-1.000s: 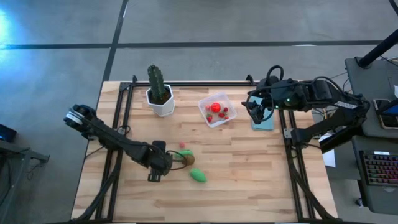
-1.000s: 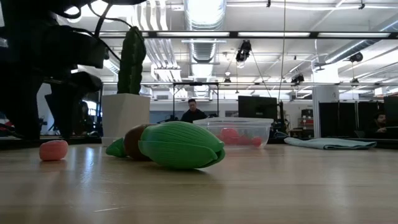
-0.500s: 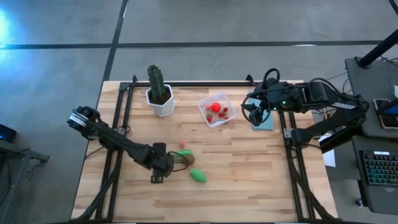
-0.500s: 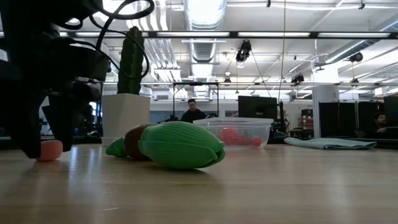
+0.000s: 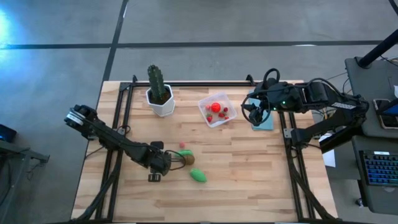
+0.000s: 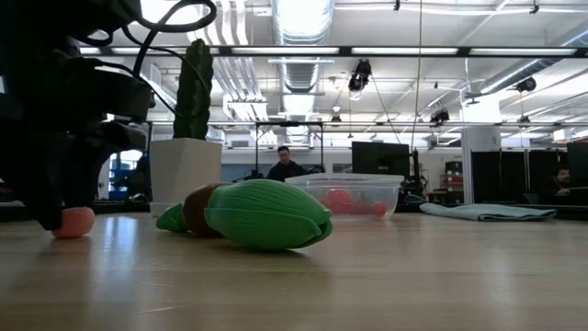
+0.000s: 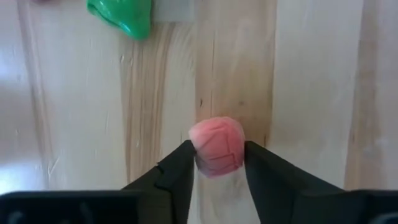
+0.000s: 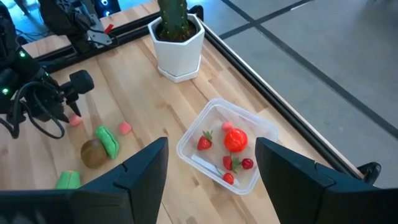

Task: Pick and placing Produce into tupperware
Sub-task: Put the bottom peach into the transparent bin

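Since a second ago, left end effector has clenched on the pink piece beside the brown ball, ready for the tupperware. Right end effector waits released beside that container.

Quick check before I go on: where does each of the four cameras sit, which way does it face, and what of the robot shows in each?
High: overhead, straight down on the table; both arms show.
Low: table height, level toward the room; the left arm stands dark beside the pink piece.
Left wrist: on the left arm, down at the wood; left gripper shut on the pink piece.
Right wrist: on the right arm, across the table; right gripper open, beside the tupperware.
Shared: high and right wrist both show the cactus and tupperware.
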Robot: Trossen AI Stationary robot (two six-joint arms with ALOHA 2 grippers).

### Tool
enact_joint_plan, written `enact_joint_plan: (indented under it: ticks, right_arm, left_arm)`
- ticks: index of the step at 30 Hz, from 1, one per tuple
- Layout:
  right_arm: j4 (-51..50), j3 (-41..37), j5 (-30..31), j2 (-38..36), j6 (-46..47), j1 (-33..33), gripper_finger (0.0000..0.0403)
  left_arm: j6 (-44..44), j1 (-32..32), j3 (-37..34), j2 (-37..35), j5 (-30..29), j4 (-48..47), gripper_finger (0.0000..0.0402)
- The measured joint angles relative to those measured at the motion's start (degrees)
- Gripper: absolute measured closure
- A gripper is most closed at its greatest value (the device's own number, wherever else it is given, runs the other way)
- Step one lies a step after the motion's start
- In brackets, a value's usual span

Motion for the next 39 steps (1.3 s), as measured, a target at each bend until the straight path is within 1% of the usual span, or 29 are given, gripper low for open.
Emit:
enact_joint_plan:
  ticks: [5,14,16,19,21,23,27,31,34,36,39]
  right_arm:
    - [0.03,0.0,0.0,0.01,0.03,0.0,0.017]
    - [0.93,0.0,-0.06,0.0,1.34,0.02,0.017]
    - [2.25,0.0,-1.26,-0.23,0.64,0.22,0.017]
    - [6.25,0.0,-5.4,-1.02,-3.39,1.22,0.017]
    - [9.13,0.0,-7.75,-1.83,-4.26,1.66,0.017]
    - [10.25,0.02,-8.2,-2.79,-1.93,1.66,0.017]
    - [8.03,0.02,-7.54,-5.15,5.98,1.45,0.017]
    - [6.88,0.02,-9.24,-6.93,6.64,2.96,0.017]
    - [7.24,0.02,-9.46,-7.35,6.71,4.84,0.017]
    - [7.31,0.02,-9.47,-7.45,6.79,6.22,0.017]
    - [7.41,0.02,-9.32,-6.96,7.36,7.96,0.017]
  left_arm:
    - [0.02,0.0,-0.02,-0.01,-0.07,1.48,0.0301]
    - [0.11,0.02,0.04,-0.43,-0.09,1.5,0.0303]
    - [0.26,0.31,0.15,-1.53,-0.09,2.24,0.0303]
    - [0.31,1.48,0.13,-4.48,-0.09,2.96,0.0304]
    - [0.46,2.83,0.13,-6.82,-0.08,3.0,0.0304]
    - [0.7,4.44,0.02,-9.66,-0.07,2.92,0.0304]
    - [2.88,9.23,1.3,-14.8,0.77,3.74,0.0304]
    - [7.03,15.77,4.02,-17.73,0.83,5.39,0.0304]
    - [10.79,21.08,6.44,-17.8,1.22,7.83,0.0304]
    - [12.36,24.51,8.32,-16.34,2.03,10.38,0.0304]
    - [14.16,29.04,11.41,-12.75,5.41,12.94,0.0304]
